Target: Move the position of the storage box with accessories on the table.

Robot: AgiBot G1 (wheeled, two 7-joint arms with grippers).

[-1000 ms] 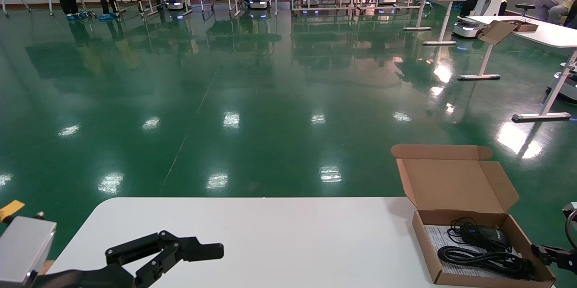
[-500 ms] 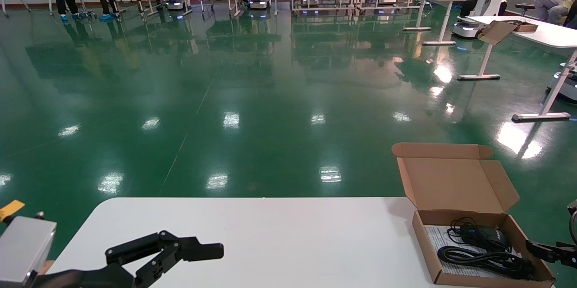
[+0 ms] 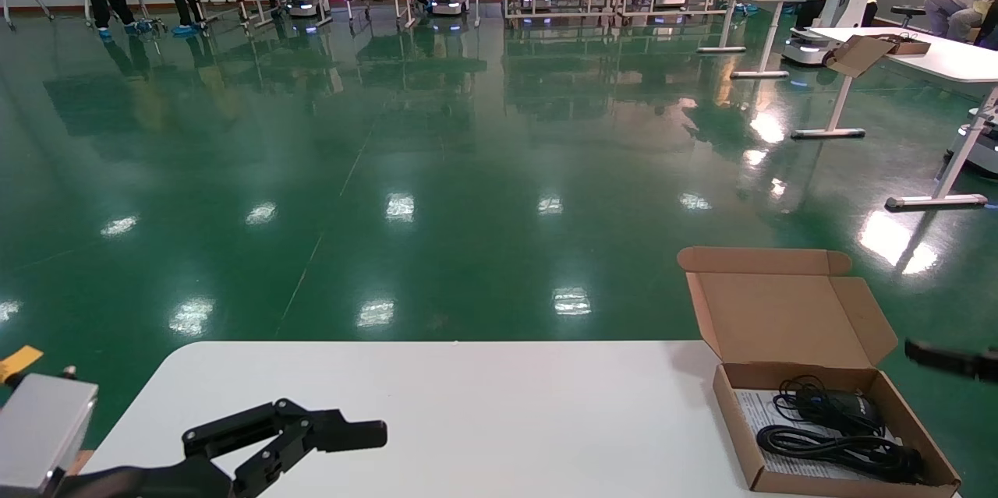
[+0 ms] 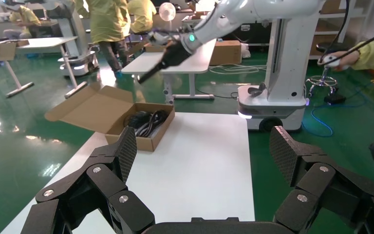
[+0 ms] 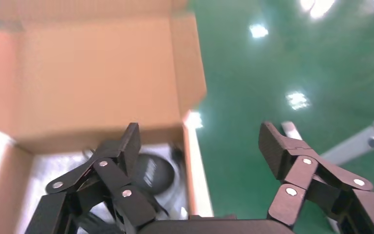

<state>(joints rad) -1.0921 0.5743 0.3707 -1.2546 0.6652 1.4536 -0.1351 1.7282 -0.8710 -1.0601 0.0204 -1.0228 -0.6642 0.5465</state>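
A shallow box (image 3: 826,436) of brown corrugated cardboard is seen at the near right corner of the worktop (image 3: 468,404). Its hinged lid (image 3: 787,311) is folded back on the far side and stands raised, with a tuck flap along its top edge and small side flaps. Inside the box, a white printed sheet (image 3: 752,408) lies flat on the bottom. On the sheet rest a small black mouse (image 3: 846,407), rounded and smooth, and a coiled black cable (image 3: 838,447) bundled just nearer than it. The worktop is white, smooth and matte, with a rounded far left corner.

The right pincer (image 5: 197,146) is held above the right wall of the box, apart from it, with its jaws spread wide; one finger is seen over the box interior and the other over the green floor (image 3: 437,171) beyond the worktop edge. In the head view only a dark tip of it (image 3: 947,359) is seen at the right edge, level with the lid. Its fingers are black, with metal rivets at the joints.

The left pincer (image 3: 312,436) is held high over the near left part of the worktop, well apart from the box, jaws open and nothing between them. Its pads (image 4: 126,151) are finely textured black. The floor is glossy and reflects ceiling lights.
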